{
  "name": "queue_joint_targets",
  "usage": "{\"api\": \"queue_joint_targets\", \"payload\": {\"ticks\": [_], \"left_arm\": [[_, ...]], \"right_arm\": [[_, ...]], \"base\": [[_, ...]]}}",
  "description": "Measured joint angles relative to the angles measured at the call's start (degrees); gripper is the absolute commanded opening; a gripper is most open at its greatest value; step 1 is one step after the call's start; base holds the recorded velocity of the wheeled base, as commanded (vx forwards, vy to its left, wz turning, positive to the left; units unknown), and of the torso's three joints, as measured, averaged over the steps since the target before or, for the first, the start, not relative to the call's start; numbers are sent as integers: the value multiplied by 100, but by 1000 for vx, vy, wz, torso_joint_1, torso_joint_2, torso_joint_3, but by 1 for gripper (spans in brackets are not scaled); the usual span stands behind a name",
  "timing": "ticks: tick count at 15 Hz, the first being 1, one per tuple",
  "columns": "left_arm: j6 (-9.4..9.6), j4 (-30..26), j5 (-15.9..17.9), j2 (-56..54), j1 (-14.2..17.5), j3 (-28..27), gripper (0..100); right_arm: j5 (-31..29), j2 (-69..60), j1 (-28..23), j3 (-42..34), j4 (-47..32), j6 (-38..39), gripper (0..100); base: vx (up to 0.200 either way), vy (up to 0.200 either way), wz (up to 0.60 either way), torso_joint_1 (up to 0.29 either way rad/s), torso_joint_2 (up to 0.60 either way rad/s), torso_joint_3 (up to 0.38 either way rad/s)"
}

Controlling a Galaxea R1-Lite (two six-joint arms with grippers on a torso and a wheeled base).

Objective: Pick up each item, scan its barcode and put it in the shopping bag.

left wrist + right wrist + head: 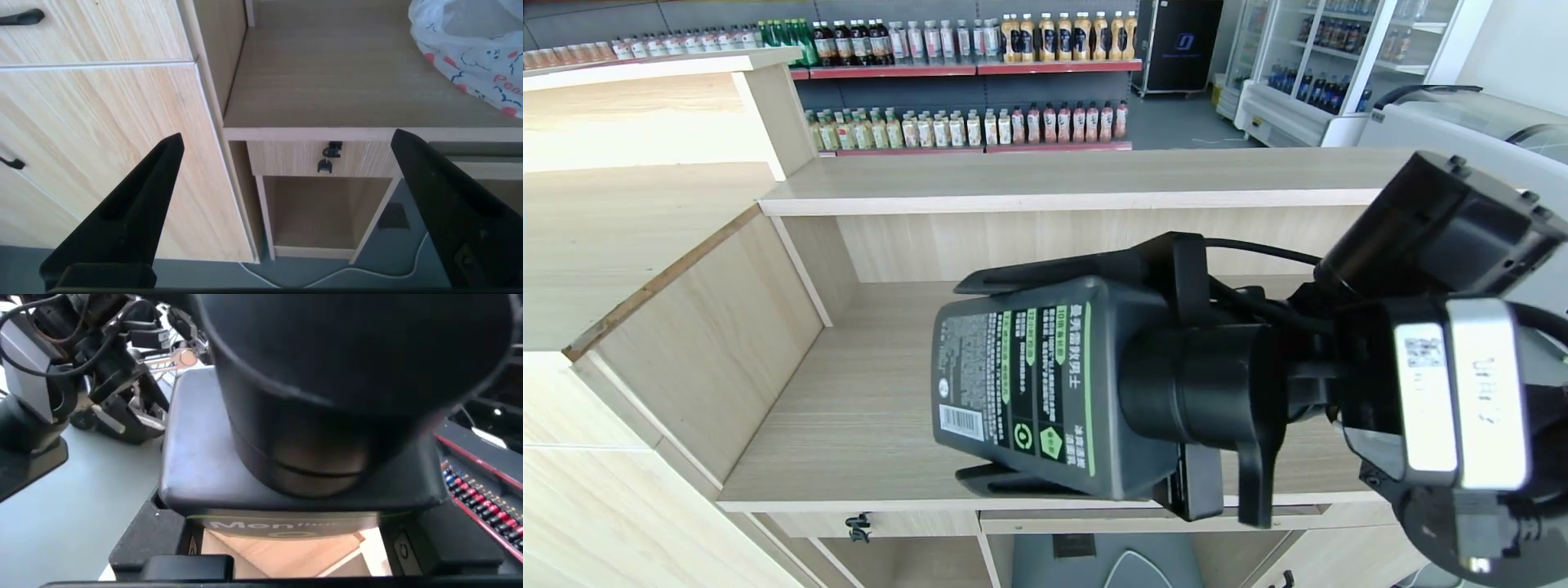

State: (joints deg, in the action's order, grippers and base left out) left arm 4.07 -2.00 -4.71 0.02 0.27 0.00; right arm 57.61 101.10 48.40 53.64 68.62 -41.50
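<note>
Currently my right jaws clamp the dark grey plastic bottle with green label (1045,384) above the pale wooden tabletop (849,425), barcode (961,422) upward: scanning stage, I judge. Left jaws spread empty; bagging remains.

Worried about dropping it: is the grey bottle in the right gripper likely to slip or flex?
Probably stiff: the grey bottle shows flat, undented sides in the right gripper. Its smooth surface may slip, and held sideways it might twist.

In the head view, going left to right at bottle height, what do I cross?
counter's wooden side wall → dark bottle → black cap → right arm's wrist
</note>
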Motion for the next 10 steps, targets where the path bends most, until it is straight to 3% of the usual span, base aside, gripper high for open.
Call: {"api": "queue_joint_targets", "payload": {"ticks": [10], "left_arm": [[0,-2,-2,0,0,-2,100]], "right_arm": [[-339,229,-46,30,-13,23,0]], "base": [[0,0,0,0,0,0]]}}
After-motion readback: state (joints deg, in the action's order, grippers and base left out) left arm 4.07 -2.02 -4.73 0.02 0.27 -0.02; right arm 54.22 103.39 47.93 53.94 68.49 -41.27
